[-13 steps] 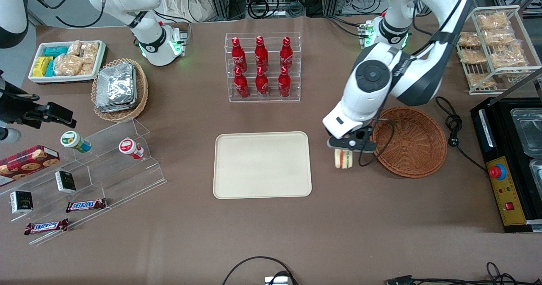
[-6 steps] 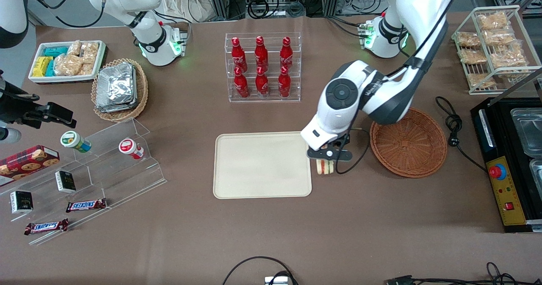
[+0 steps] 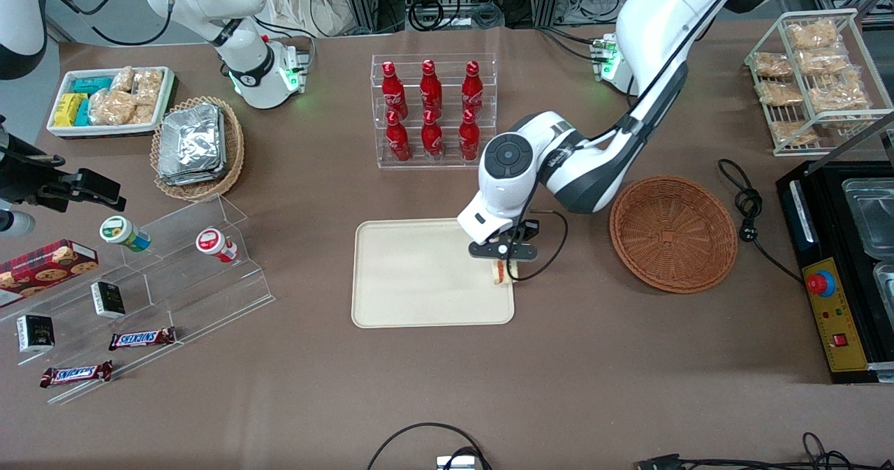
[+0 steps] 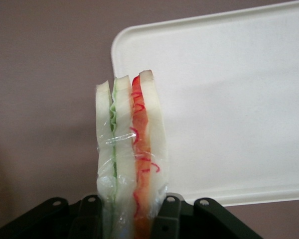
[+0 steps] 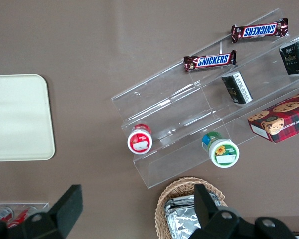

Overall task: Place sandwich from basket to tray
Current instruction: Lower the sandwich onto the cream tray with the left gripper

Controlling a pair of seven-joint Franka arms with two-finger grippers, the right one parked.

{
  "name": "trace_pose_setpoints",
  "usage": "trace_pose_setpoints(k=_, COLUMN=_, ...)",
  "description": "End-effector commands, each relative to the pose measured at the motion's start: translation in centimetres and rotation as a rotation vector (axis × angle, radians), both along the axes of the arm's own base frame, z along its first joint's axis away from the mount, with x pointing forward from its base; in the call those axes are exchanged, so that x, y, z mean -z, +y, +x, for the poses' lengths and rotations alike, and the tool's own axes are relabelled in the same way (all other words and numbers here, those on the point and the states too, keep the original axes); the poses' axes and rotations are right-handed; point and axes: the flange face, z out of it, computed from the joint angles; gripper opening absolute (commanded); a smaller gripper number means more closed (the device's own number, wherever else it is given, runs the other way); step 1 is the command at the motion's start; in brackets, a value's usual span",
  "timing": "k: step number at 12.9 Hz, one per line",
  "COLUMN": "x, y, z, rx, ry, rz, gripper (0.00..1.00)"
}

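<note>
Wrist view: tool (image 4: 132, 211) pinching sandwich (image 4: 131, 149)

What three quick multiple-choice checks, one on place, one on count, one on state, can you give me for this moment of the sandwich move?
1. Where is the sandwich?
A. In the basket
B. Held over the edge of the tray that faces the basket
C. Lying on the bare table

2. How many red bottles stand in the clear rack?
A. Four
B. Six
C. Eight

3. What is the gripper doing?
A. Shut on the sandwich
B. Open above the basket
C. Shut on a bottle

Answers:
1 B: the front view shows the sandwich at the tray's edge, and the basket is empty.
2 B: two rows of three.
3 A: the left wrist view shows the gripper's fingers pressing both sides of the wrapped sandwich.
</note>
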Motion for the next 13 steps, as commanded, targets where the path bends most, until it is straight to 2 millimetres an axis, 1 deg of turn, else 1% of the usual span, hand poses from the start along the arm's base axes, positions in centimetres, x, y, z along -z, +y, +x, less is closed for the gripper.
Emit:
trace_pose_setpoints(k=1, x=1.9, y=-1.7, z=0.2, rx=-0.03, ry=-0.028, rz=-0.008, gripper=0.28)
trace_pose_setpoints(k=2, x=2.6, y=-2.3, z=-0.1, rx=-0.022, ry=-0.039, rz=-0.016, gripper=0.28)
trace_pose_setpoints(k=4, x=4.4, y=-2.8, z=-0.2, rx=-0.016, ry=-0.035, rz=-0.04, gripper=0.28)
trace_pose_setpoints(k=7, x=5.9, y=-3.1, z=-0.2, rx=-0.013, ry=-0.032, rz=-0.061, gripper=0.28)
trace_pose_setpoints(k=13, x=7.9, y=-3.5, z=-0.7, rx=0.001, ry=-0.022, rz=-0.067, gripper=0.29)
